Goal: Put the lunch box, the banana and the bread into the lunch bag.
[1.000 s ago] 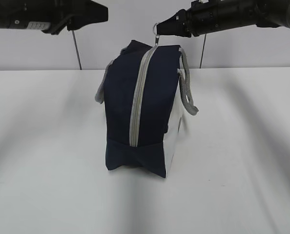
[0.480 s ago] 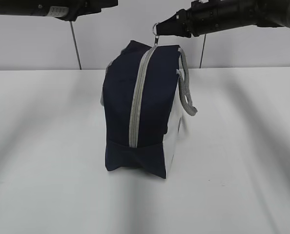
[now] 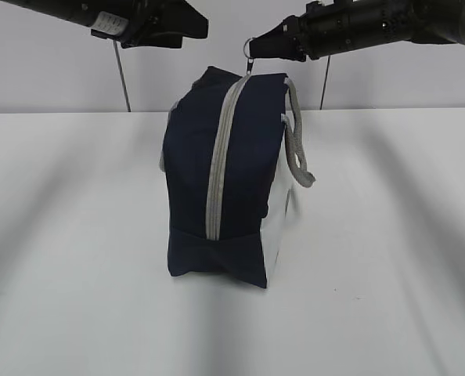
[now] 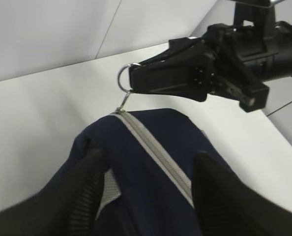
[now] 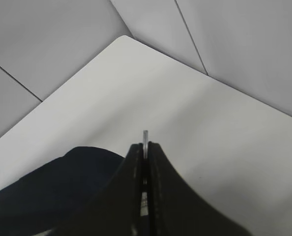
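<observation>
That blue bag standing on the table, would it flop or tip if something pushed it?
Probably floppy: the lunch bag is soft fabric that bulges and creases near its base. It looks apt to tip sideways, standing tall on a narrow bottom. The right gripper, jaws shut on the ring pull, may be steadying it.

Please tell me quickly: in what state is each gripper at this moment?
Left gripper: open, holding nothing, above the lunch bag.
Right gripper: closed on the zipper's ring pull.
</observation>
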